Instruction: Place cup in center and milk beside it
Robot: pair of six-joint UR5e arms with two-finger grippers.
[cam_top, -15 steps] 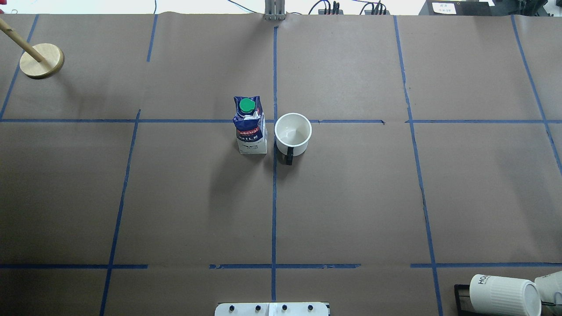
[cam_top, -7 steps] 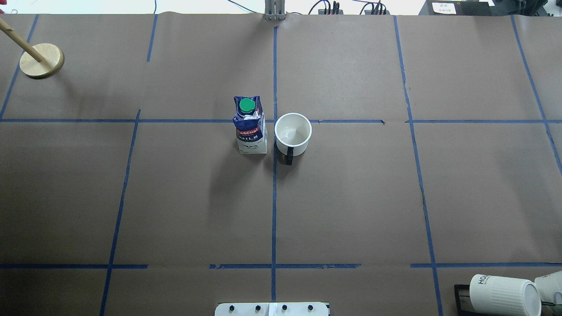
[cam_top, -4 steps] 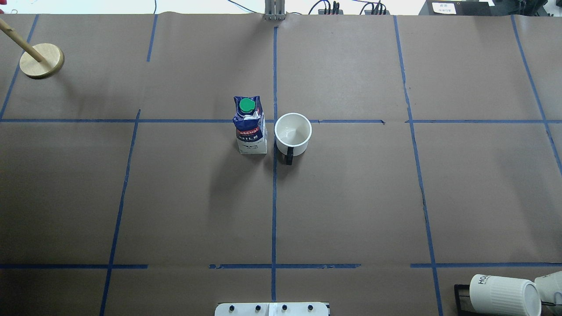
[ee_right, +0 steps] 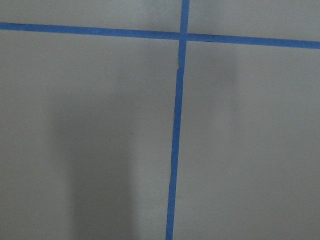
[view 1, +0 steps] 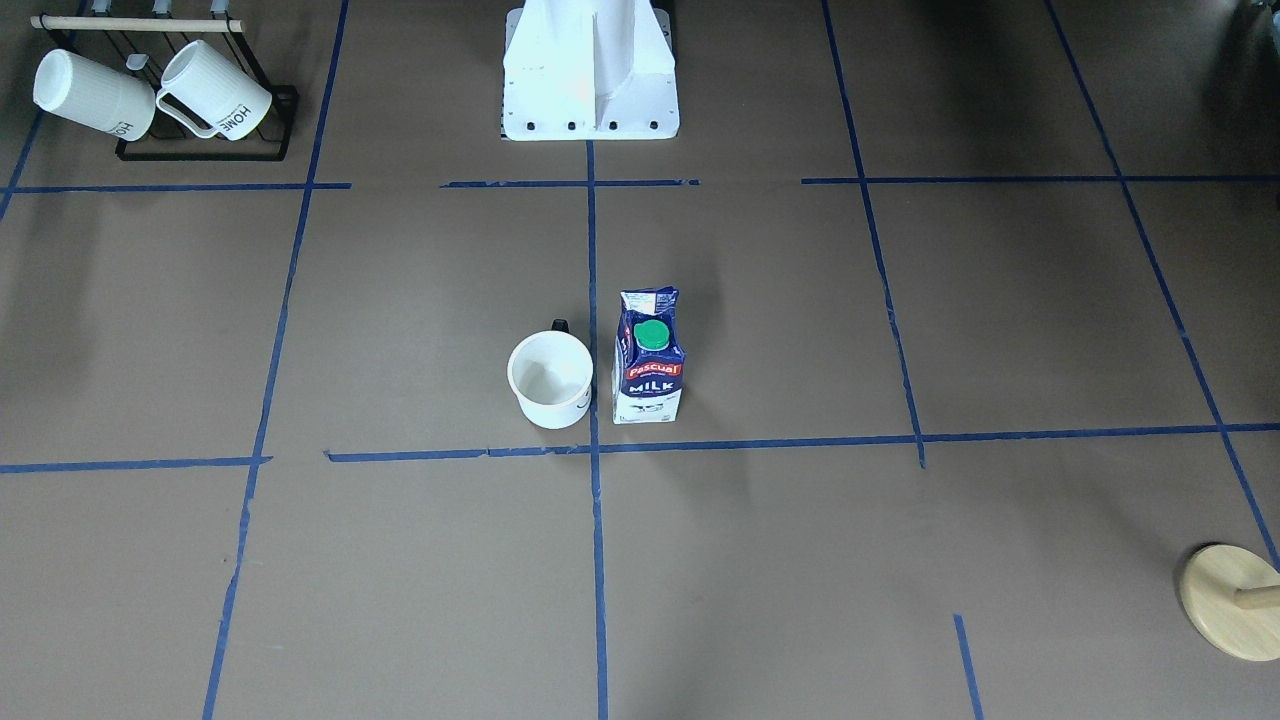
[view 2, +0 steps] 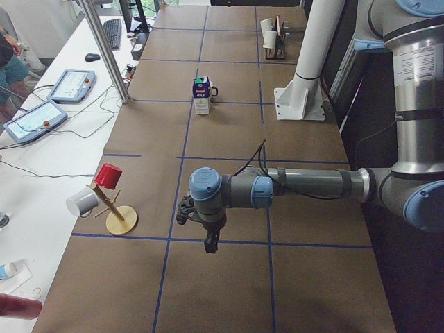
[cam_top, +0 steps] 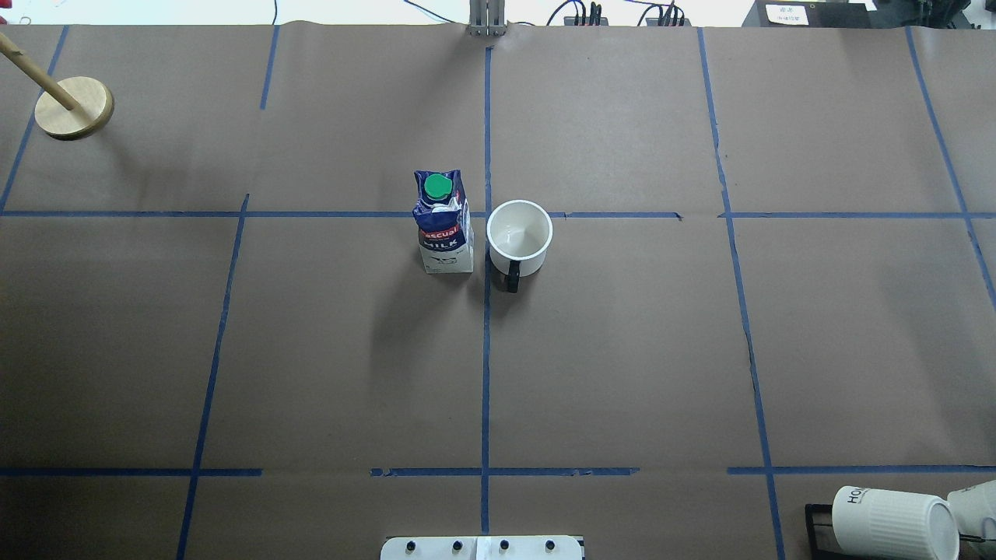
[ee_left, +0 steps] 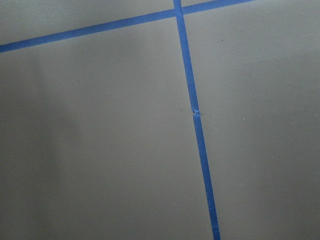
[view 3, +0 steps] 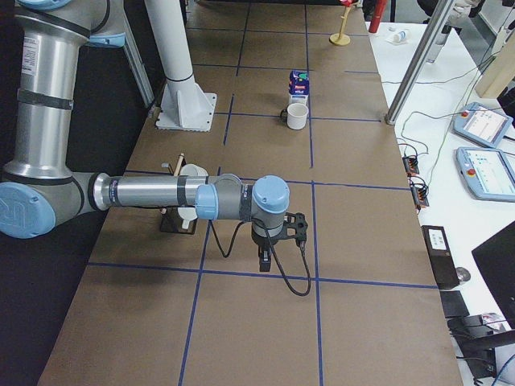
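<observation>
The white cup [cam_top: 519, 237] stands upright just right of the center tape crossing [cam_top: 487, 215], its black handle toward the robot. The dark blue milk carton [cam_top: 443, 225] with a green cap stands upright just left of the line, close beside the cup and apart from it. Both also show in the front view: cup [view 1: 550, 380], milk [view 1: 648, 360]. My left gripper [view 2: 210, 243] hangs over the table far from them, seen only from the left side. My right gripper [view 3: 264, 261] does likewise, seen only from the right side. I cannot tell whether either is open or shut. Both wrist views show only taped paper.
A black rack [view 1: 200, 150] with two ribbed "HOME" mugs [view 1: 95, 95] stands at the near right corner by the robot. A wooden peg stand [cam_top: 74, 107] sits at the far left, holding a red cup [view 2: 109, 175]. The robot's white base [view 1: 590, 70] is at the near edge.
</observation>
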